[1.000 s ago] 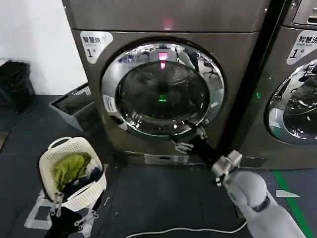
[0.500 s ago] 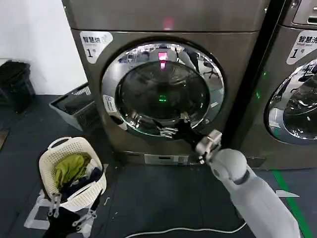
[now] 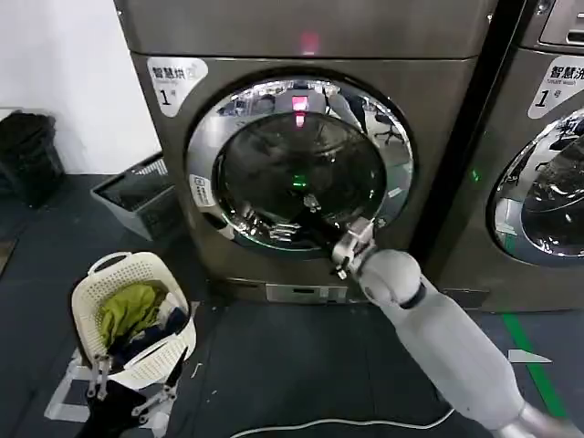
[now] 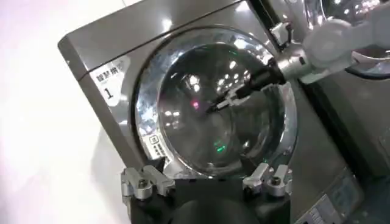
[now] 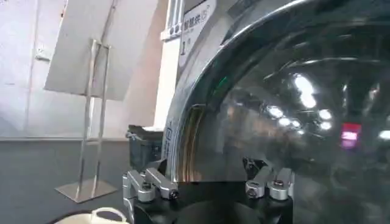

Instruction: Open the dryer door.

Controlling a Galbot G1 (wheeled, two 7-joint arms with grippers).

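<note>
The bronze-grey dryer point(image 3: 438, 109) stands in front of me, red light on its top panel. Its round dryer door point(image 3: 206, 151), with chrome rim and dark glass, lies flush with the front. My right gripper point(image 3: 294, 219) is open, held in front of the lower part of the glass, the arm reaching in from the lower right. In the right wrist view the open right gripper point(image 5: 208, 182) faces the chrome rim point(image 5: 183, 122) with nothing between its fingers. The left wrist view shows the dryer door point(image 4: 152, 91) and the right gripper point(image 4: 220, 103) in front of the glass. My left gripper point(image 3: 128, 392) hangs open, low by the basket.
A white laundry basket point(image 3: 109, 274) with clothes sits on the dark floor at the left. A grey crate point(image 3: 137, 192) and a black bin point(image 3: 27, 155) stand behind it. A second machine point(image 3: 547, 182) adjoins on the right. A white cable point(image 3: 338, 424) crosses the floor.
My right arm has swung left and upward, carrying the gripper from the door's lower right rim to the lower middle of the glass. The door has not moved.
</note>
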